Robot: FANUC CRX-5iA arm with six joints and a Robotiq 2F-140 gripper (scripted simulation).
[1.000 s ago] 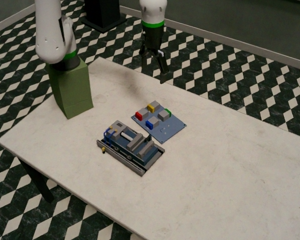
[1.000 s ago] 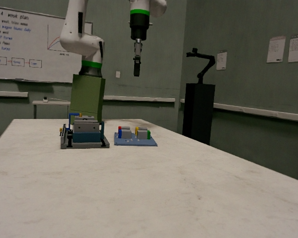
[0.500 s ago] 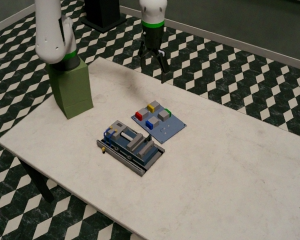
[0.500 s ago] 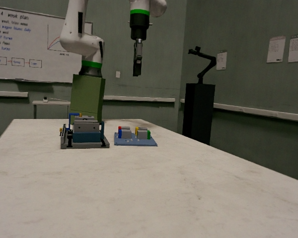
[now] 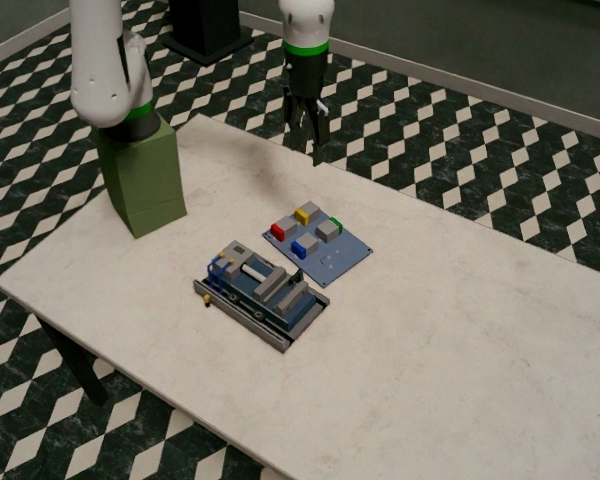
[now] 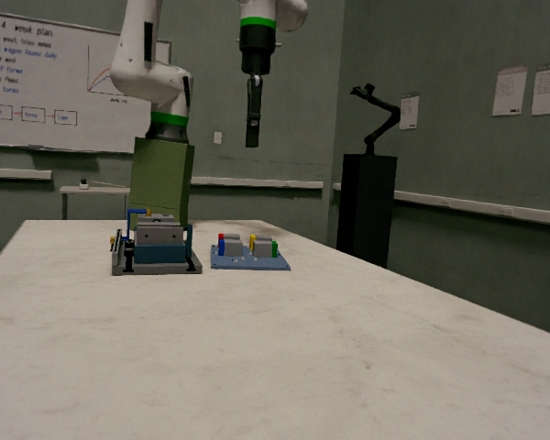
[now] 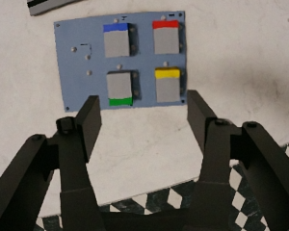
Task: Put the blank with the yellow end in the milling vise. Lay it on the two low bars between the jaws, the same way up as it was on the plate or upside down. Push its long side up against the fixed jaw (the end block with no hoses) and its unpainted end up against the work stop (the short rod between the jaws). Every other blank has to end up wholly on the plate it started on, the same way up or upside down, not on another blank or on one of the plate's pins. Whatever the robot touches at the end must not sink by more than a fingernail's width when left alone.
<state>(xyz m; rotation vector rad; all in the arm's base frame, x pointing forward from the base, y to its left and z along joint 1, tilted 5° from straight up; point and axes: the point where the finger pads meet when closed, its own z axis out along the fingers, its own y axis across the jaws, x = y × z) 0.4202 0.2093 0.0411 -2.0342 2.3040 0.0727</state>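
The gripper (image 5: 305, 155) (image 6: 252, 145) (image 7: 144, 103) is partly open and empty, high above the table beyond the plate's yellow and green side. The yellow-ended blank (image 5: 310, 210) (image 7: 168, 89) lies on the blue plate (image 5: 349, 253) (image 6: 266, 265) (image 7: 69, 87) in a corner; in the exterior view it is partly hidden. The red-ended (image 5: 286, 227) (image 7: 167, 41), blue-ended (image 5: 308, 243) (image 7: 117, 44) and green-ended (image 5: 327, 231) (image 7: 119, 86) blanks lie there too. The vise's fixed jaw (image 5: 292, 299) (image 6: 159, 236) faces the moving jaw (image 5: 270, 285). No blank shows between them; the work stop is not clear.
The vise's grey base (image 5: 243, 316) (image 6: 157, 270) stands close beside the plate, and its corner shows in the wrist view (image 7: 53, 5). Blue hoses (image 5: 210, 273) (image 6: 128, 222) rise at its end near the green pedestal (image 5: 153, 186) (image 6: 159, 180). Small pins (image 7: 89, 73) stand up from the plate.
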